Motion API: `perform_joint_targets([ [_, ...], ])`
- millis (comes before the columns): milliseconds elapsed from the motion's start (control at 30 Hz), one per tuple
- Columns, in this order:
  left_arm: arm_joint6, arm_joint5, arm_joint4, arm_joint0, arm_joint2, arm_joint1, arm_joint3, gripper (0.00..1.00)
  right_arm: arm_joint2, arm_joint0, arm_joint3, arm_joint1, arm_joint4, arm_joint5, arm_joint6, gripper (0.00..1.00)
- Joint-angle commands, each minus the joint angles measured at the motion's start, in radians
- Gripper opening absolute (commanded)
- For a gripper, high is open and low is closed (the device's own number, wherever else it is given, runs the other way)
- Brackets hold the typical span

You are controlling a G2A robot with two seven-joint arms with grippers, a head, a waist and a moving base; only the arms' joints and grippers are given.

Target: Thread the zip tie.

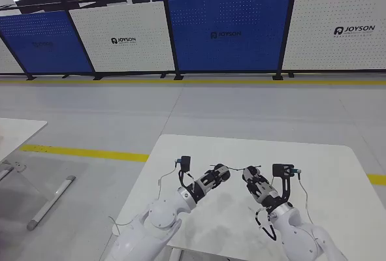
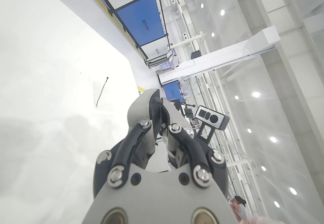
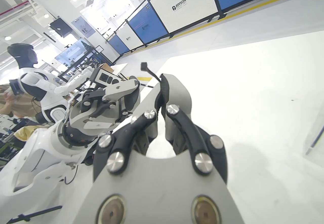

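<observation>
A thin black zip tie is held between both grippers above the white table (image 1: 323, 169). My right gripper (image 3: 162, 83) is shut on the strap close to its square head (image 3: 144, 66), which sticks out past the fingertips. My left gripper (image 2: 158, 98) is shut on the zip tie strap (image 2: 161, 113), whose thin end pokes out away from the right gripper. From above, the left gripper (image 1: 224, 171) and right gripper (image 1: 248, 172) face each other tip to tip, a small gap apart. The left gripper (image 3: 135, 85) sits just beside the right one.
A second black zip tie (image 2: 101, 92) lies flat on the table beyond the grippers. The table's far edge and rounded corner (image 2: 126, 57) are close by. Another white table (image 1: 10, 130) stands off to the left. Blue and white partition panels (image 1: 225, 32) line the back.
</observation>
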Motion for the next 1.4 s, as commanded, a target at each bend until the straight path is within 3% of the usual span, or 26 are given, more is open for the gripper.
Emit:
perform_joint_targets([
  [0, -0.001, -0.001, 0.0, 0.0, -0.001, 0.0, 0.001, 0.0, 0.0, 0.0, 0.0, 0.0, -0.001, 0.001, 0.001, 0.02],
  [133, -0.002, 0.0, 0.0, -0.001, -0.003, 0.0, 0.003, 0.0, 0.0, 0.001, 0.0, -0.001, -0.002, -0.001, 0.002, 0.22],
  [200, -0.002, 0.0, 0.0, -0.001, -0.003, 0.0, 0.004, 0.0, 0.0, 0.002, 0.0, -0.001, -0.002, -0.001, 0.003, 0.24],
  [533, -0.005, 0.002, 0.006, -0.004, -0.002, -0.001, 0.009, 0.0, -0.002, 0.005, 0.002, -0.003, -0.005, 0.008, -0.005, 0.16],
  [633, -0.009, 0.002, 0.006, -0.005, -0.002, -0.001, 0.01, 0.0, -0.002, 0.006, 0.002, -0.004, -0.008, 0.016, -0.008, 0.0],
  [1333, -0.015, 0.011, 0.019, -0.003, -0.005, -0.001, 0.004, 0.0, 0.002, 0.003, -0.006, -0.005, -0.025, 0.018, -0.005, 0.0],
  [1367, -0.014, 0.014, 0.019, -0.004, -0.005, -0.001, 0.002, 0.3, 0.002, 0.003, -0.007, -0.005, -0.026, 0.018, -0.005, 0.0],
])
